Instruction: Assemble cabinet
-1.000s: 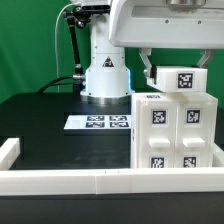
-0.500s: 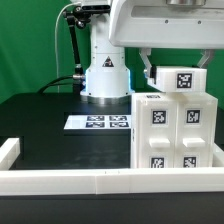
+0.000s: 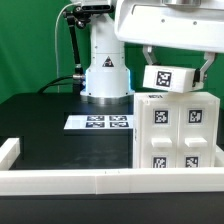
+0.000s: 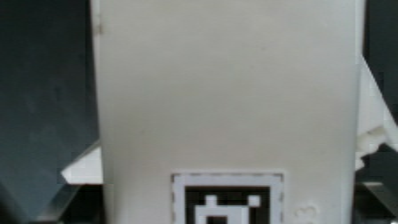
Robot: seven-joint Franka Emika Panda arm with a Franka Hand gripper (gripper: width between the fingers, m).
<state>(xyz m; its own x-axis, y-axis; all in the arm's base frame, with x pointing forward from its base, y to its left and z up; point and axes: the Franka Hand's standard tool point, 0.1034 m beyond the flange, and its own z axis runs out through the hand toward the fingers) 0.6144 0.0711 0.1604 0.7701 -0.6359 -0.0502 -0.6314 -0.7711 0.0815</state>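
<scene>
The cabinet, a large white blocky box with tall fronts that each carry two black-and-white tags, stands upright on the black table. It is over at the exterior view's right, just behind the long white border rail that runs along the near edge.

Right above its top sits a smaller white block with tags of its own, and it's tilted, not level with the cabinet. Its lower edge is very near the cabinet's top, but you can't tell whether they touch.

The gripper has a finger on each side of that block and is clamped onto it. In the wrist view the white block fills the middle of the picture, with a tag at one end.

Further out, toward the exterior view's left, the marker board lies flat on the table. The arm's white base rises just behind it.
</scene>
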